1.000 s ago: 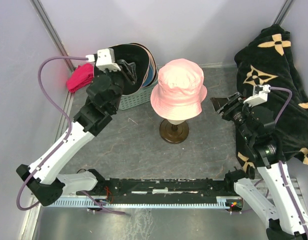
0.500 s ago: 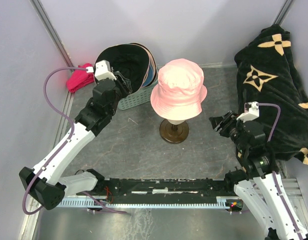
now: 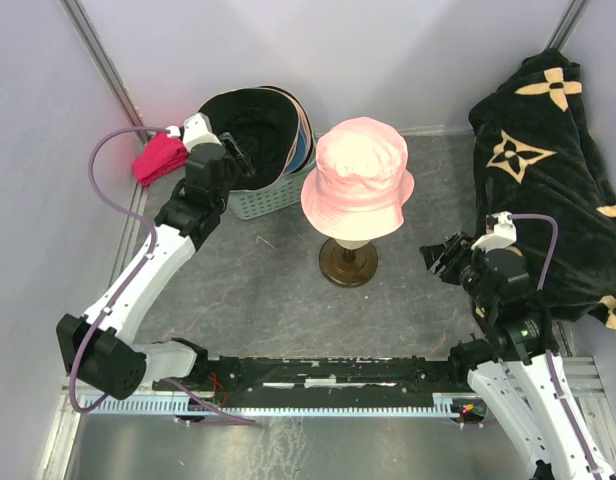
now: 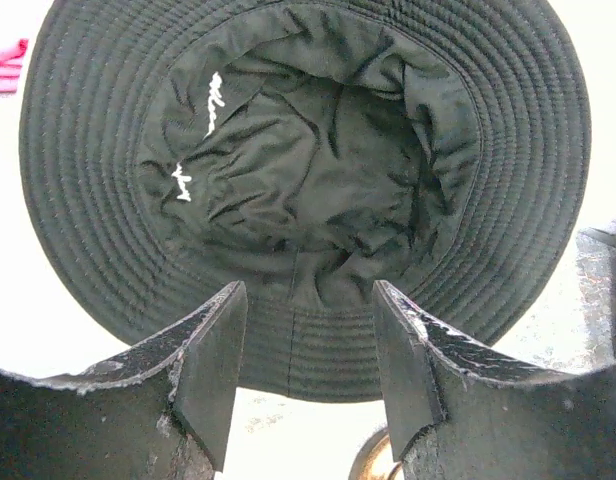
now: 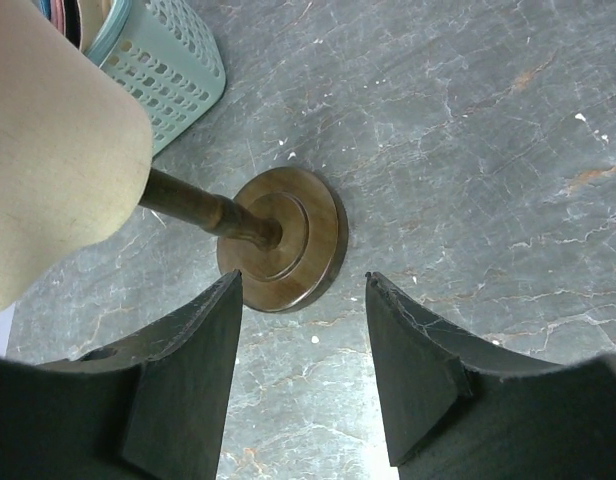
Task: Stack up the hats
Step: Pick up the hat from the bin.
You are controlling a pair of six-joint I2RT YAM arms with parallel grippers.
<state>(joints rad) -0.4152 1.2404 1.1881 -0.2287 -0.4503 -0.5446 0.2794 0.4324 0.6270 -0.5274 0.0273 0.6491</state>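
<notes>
Grey marbled worktop (image 3: 268, 300) holds, at its far-left corner, the basket (image 3: 266, 203) with the black hat (image 4: 308, 180) lying opening-up, which I judge soft, light and floppy, so my left gripper (image 4: 308, 300), jaws apart and empty, should pinch the stitched near brim; my right gripper (image 5: 303, 290) idles open.

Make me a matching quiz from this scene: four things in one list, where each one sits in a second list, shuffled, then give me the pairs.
Things:
1. pink hat
2. black hat
3. magenta cloth
4. flower-marked black cloth

Places:
A. heaped at the right edge
B. in the mint basket
C. on the wooden stand, centre
D. far left, beside the basket

Pairs: 1-C, 2-B, 3-D, 4-A
</notes>
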